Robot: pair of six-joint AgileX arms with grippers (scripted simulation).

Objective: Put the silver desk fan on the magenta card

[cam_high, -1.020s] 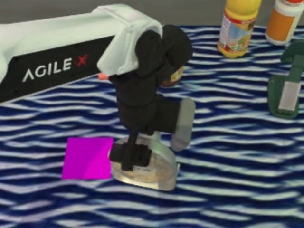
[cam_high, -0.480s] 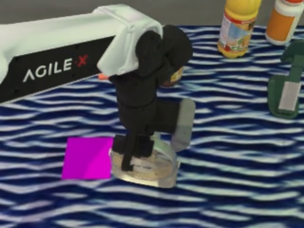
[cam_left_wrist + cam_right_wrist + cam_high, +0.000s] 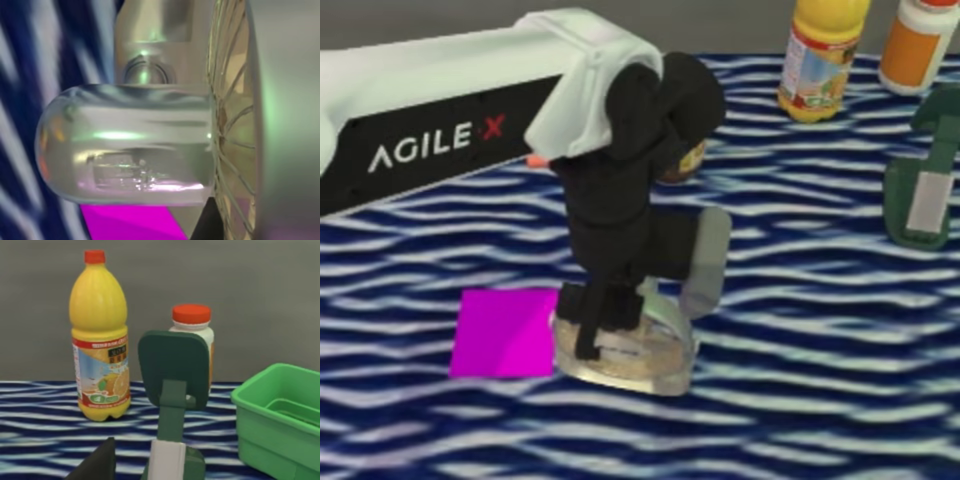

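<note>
A close view of the silver desk fan point(image 3: 150, 145), its rounded shiny housing jutting from the wire cage with tan inside, with a strip of the magenta card point(image 3: 127, 222) showing just past the housing, and blue-and-white wavy table point(image 3: 25, 75) beyond.

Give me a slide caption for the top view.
Left AgileX gripper down on the shiny silver desk fan, which stands just right of the flat magenta square card on blue wavy cloth.
</note>
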